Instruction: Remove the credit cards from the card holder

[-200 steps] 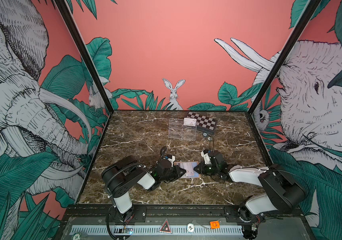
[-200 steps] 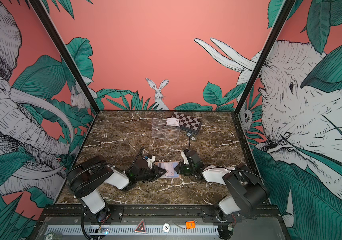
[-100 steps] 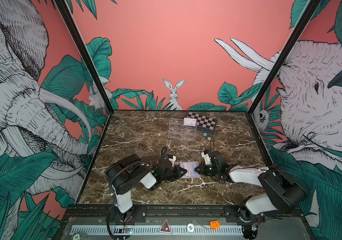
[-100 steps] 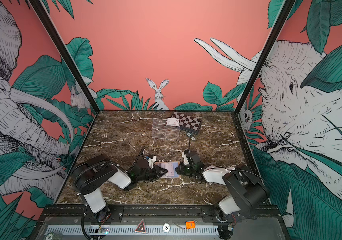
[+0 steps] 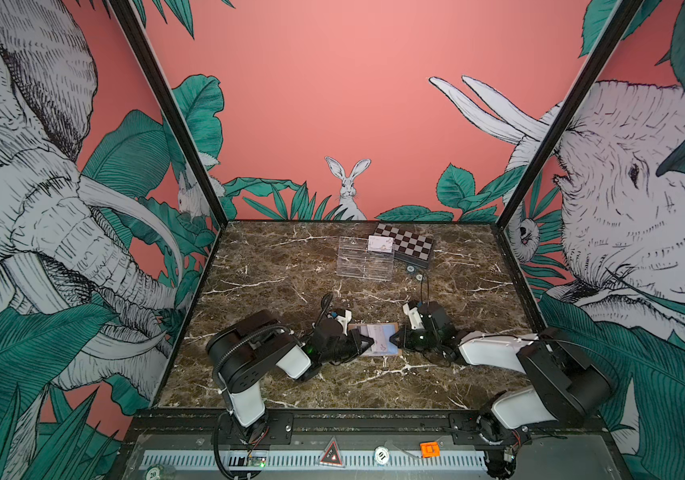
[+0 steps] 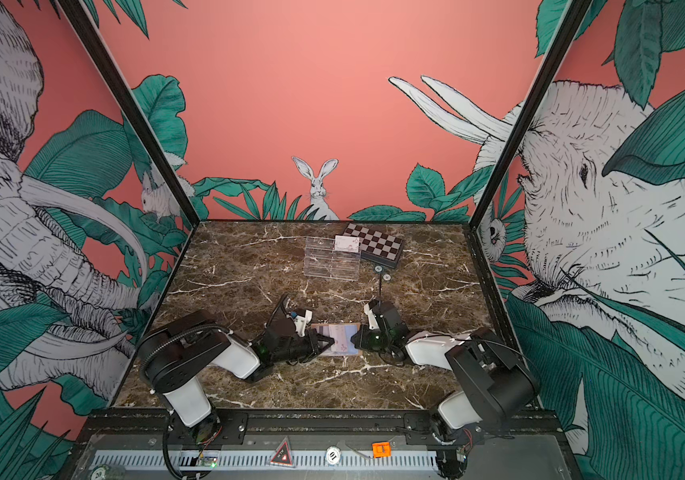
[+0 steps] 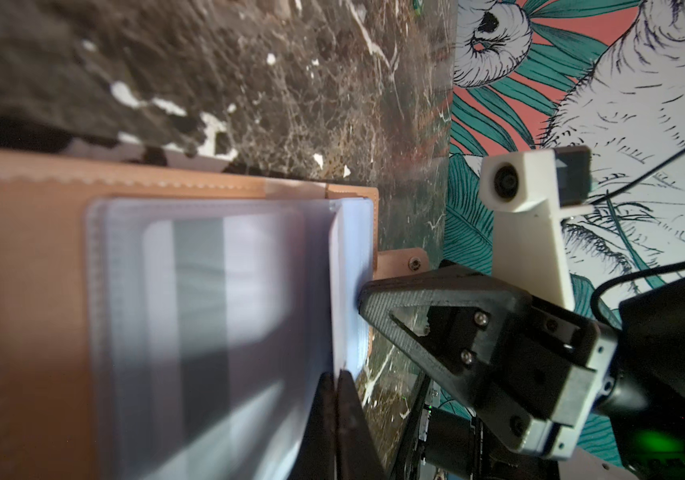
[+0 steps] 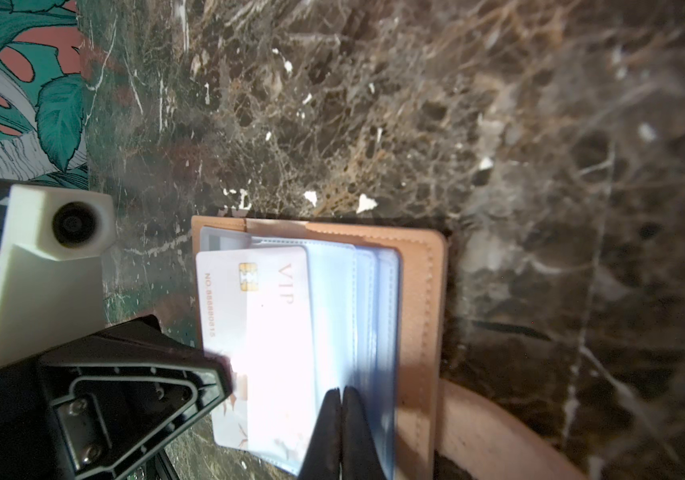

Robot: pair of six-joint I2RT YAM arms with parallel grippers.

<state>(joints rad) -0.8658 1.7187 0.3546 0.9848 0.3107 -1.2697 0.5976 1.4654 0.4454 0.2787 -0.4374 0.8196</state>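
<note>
**Ann:** Where is the left claw (image 5: 368, 342)?

**Ben:** Low in a top view, just left of the middle. It is shut tight and nips the edge of a card (image 8: 261, 324).

**Ann:** And the holder (image 5: 390, 325)?

**Ben:** Right next to that claw, lying open on the table (image 5: 290, 270). The card is white, says VIP and lies over the blue sleeves (image 8: 369, 311). I can't tell if it is inside one. A striped card (image 7: 199, 311) shows through another sleeve, all blurry.

**Ann:** What about the right claw (image 5: 393, 338)?

**Ben:** It is at the holder's right edge, shut tight too. Its tips sit on the sleeves. I can't tell if one is caught between them.

**Ann:** Anything higher up?

**Ben:** Yes, above the middle. A clear tray (image 5: 353, 266) holds a third card (image 5: 379, 243) in its back right corner. A checked box (image 5: 411, 249) sits just right of it.
</note>
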